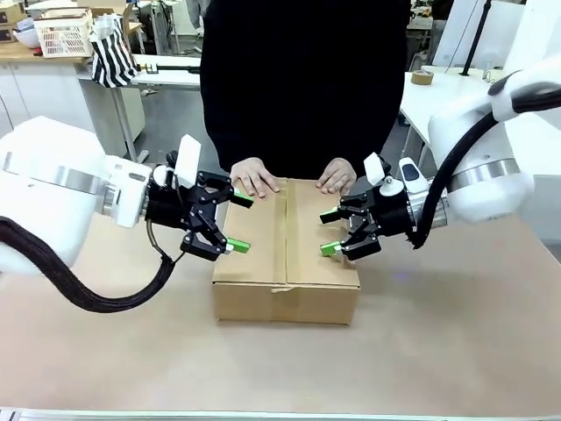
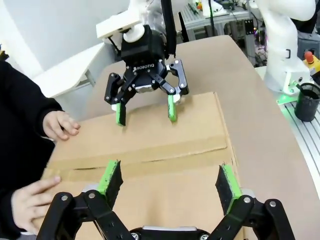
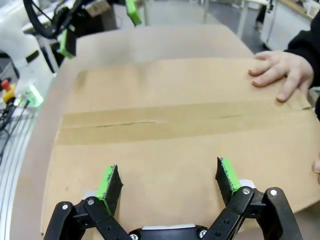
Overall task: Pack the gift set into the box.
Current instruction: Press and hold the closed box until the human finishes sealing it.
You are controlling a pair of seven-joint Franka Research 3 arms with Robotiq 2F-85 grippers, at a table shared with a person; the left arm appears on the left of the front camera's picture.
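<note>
Over the left part of the box's top, the left claw hangs with its jaws spread wide and nothing between its green pads. Over the right part, the right claw faces it, just as wide and just as empty. Between the two, the tape strip runs along the middle seam of the box, which sits shut, flaps flat, at the middle of the surface. At the box's far edge a person's hand rests on the left flap and a second hand on the right flap, both just beyond the claws' fingertips. Whether anything lies inside the box cannot be told. The right wrist view shows a thin dark line along the tape that may be a slit, though that is uncertain. The step looks like work on the top flaps, either lifting them or pressing them down. To do it well, each claw should keep to its own half of the box and meet the cardboard with pads level rather than on one fingertip. The two should move together so the box neither slides nor twists. Both should hold to the near part of the top, apart from the hands, and push gently, since corrugated board likely dents.
</note>
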